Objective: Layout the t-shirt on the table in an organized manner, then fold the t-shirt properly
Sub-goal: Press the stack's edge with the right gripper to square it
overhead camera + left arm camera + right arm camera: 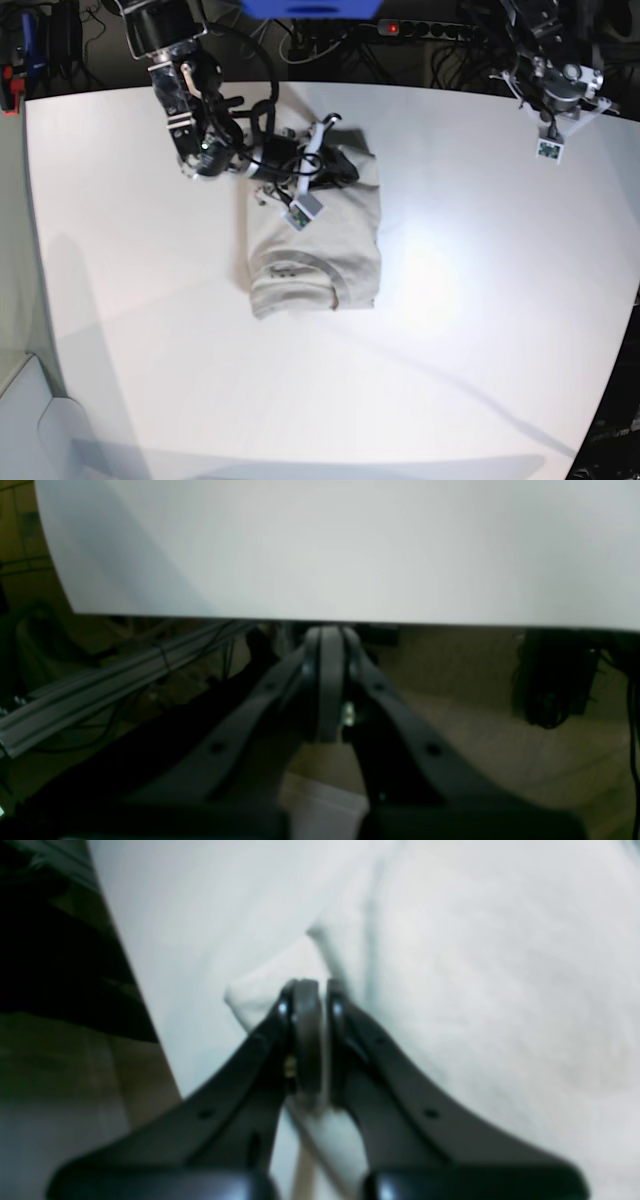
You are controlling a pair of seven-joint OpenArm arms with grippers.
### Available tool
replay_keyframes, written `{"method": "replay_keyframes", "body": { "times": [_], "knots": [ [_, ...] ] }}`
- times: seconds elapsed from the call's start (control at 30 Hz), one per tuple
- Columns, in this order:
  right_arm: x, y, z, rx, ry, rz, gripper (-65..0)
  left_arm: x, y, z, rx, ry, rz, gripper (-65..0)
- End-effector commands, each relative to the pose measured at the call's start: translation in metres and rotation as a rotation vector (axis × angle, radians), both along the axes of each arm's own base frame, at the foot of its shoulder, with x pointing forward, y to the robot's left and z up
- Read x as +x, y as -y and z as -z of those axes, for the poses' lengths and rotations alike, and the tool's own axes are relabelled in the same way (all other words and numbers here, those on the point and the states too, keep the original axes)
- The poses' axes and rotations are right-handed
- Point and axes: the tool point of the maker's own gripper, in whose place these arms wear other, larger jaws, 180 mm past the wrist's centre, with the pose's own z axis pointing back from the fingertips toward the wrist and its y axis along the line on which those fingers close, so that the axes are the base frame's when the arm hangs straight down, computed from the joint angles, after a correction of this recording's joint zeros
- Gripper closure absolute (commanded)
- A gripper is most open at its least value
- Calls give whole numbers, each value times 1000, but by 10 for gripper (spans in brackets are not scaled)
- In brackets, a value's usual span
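Note:
The light grey-beige t-shirt (318, 245) lies folded into a narrow rectangle left of the middle of the white table (480, 300), collar end toward the front. My right gripper (347, 163) holds up its far end. In the right wrist view the right gripper (316, 987) is shut with a thin layer of the t-shirt (475, 990) pinched between its fingers, and a cloth corner pokes out to the left. My left gripper (327, 632) is shut and holds nothing, just off the table (350, 545) edge at the far right corner.
Cables and a power strip (420, 30) run behind the table's far edge. An aluminium rail (100, 685) and a dark stand (555, 680) sit below the table near the left gripper. The left arm (555, 85) hangs over the far right corner.

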Motion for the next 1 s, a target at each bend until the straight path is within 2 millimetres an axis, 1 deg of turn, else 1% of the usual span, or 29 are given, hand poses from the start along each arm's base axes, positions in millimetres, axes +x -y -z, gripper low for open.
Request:
{"method": "replay_keyframes", "body": {
  "times": [0.0,0.13,0.2,0.23,0.27,0.4,0.47,0.5,0.57,0.67,0.8,0.9,0.97],
  "knots": [
    [11,-3,-7,30,22,8,-20,2,-3,-7,17,19,0,0],
    [11,-8,7,50,-25,28,-20,-3,-3,-5,17,7,0,0],
    [11,-9,5,55,-21,29,-20,-1,-2,-5,16,16,5,0],
    [13,-10,-2,60,-1,25,-19,-1,-2,-5,14,20,7,0],
    [16,-12,-13,70,33,22,-19,-2,0,-4,9,19,6,0],
    [9,-16,-62,120,169,13,-20,0,3,-4,1,32,8,0],
    [1,-17,-75,109,197,-5,-21,1,3,-4,-1,33,7,0],
    [-3,-17,-78,99,201,-14,-21,1,4,-4,-1,33,9,0],
    [-7,-18,-75,92,187,-20,-21,1,4,-4,-1,33,9,0],
    [-13,-21,-57,80,132,-30,-21,1,3,-4,-1,33,7,0],
    [-27,-33,-36,95,65,-58,-22,0,3,-3,-1,32,7,0],
    [-33,-45,-25,107,35,-92,-22,-1,8,-1,-15,32,1,0],
    [-34,-48,-16,105,12,-98,-21,-2,9,0,-18,29,0,0]
  ]
}}
